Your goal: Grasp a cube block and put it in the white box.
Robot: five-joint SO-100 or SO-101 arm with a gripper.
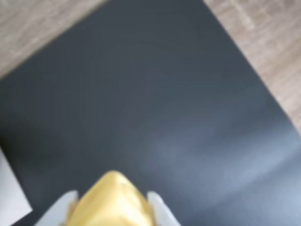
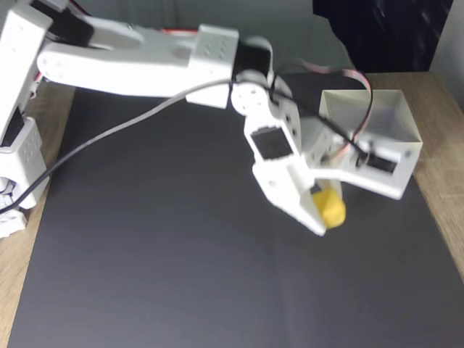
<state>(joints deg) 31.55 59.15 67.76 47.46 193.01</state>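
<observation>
Matte black mat (image 2: 167, 254) covers a wood-grain table (image 2: 442, 116); gripper (image 2: 325, 217) clenches the cube block (image 2: 332, 208).

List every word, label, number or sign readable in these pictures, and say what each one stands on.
None: no readable text in either view.
The cube block, held in the end effector, shows no legible mark; it is blurred in the wrist view.
The white box has plain walls.
The black mat and the arm carry no lettering.
</observation>
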